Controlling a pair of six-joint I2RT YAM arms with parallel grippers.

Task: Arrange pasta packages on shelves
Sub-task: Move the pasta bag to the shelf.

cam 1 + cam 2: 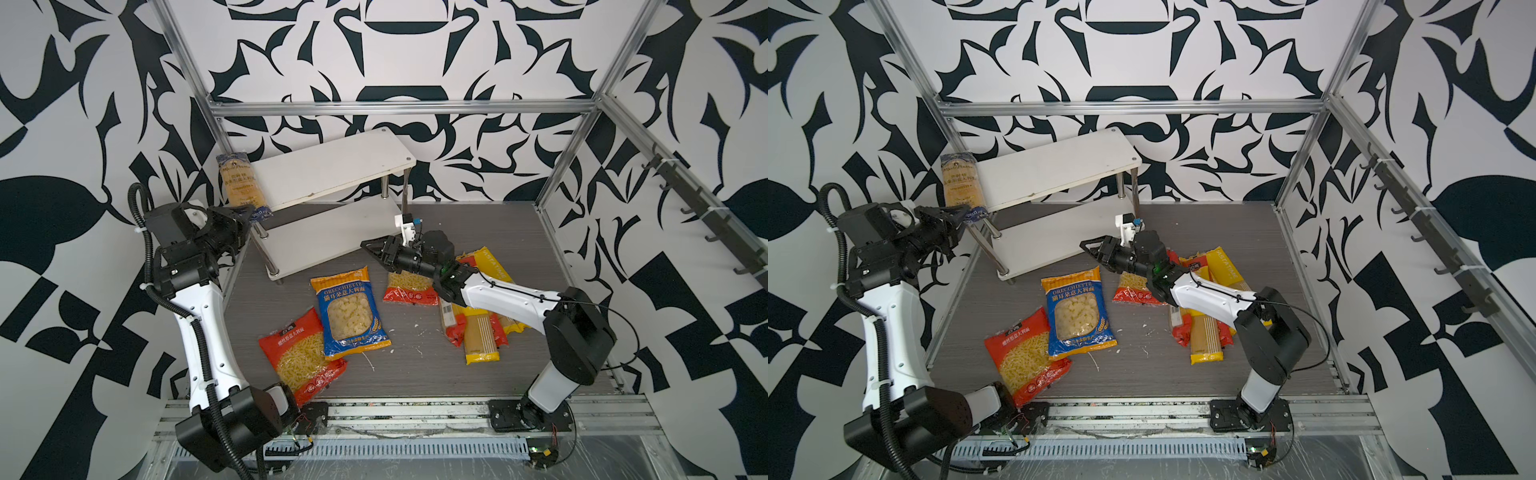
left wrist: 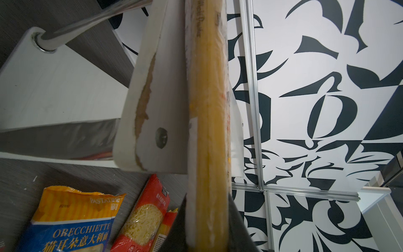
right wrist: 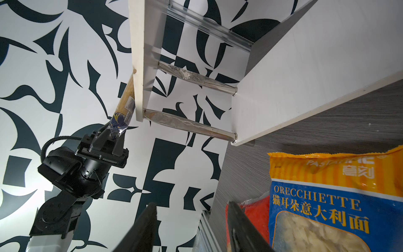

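My left gripper (image 1: pixel 248 212) (image 2: pixel 207 220) is shut on the lower end of a yellow spaghetti pack (image 1: pixel 239 178) (image 2: pixel 209 131). The pack lies on the left end of the shelves' top board (image 1: pixel 332 170) (image 2: pixel 161 98). My right gripper (image 1: pixel 368 246) (image 3: pixel 192 208) hangs open and holds nothing, just off the right end of the lower board (image 1: pixel 324 237). On the table lie a blue-orange orecchiette bag (image 1: pixel 351 313) (image 3: pixel 327 196) and a red-orange bag (image 1: pixel 299 357). Another red-orange bag (image 1: pixel 409 286) lies partly under the right arm. The lower board is bare.
A heap of red and yellow spaghetti packs (image 1: pixel 478 328) lies on the right, partly under my right arm. Pasta crumbs are scattered on the grey table (image 1: pixel 415 361). Aluminium frame rails (image 1: pixel 399 109) and patterned walls close in the space. Dark hooks (image 1: pixel 706 216) line the right rail.
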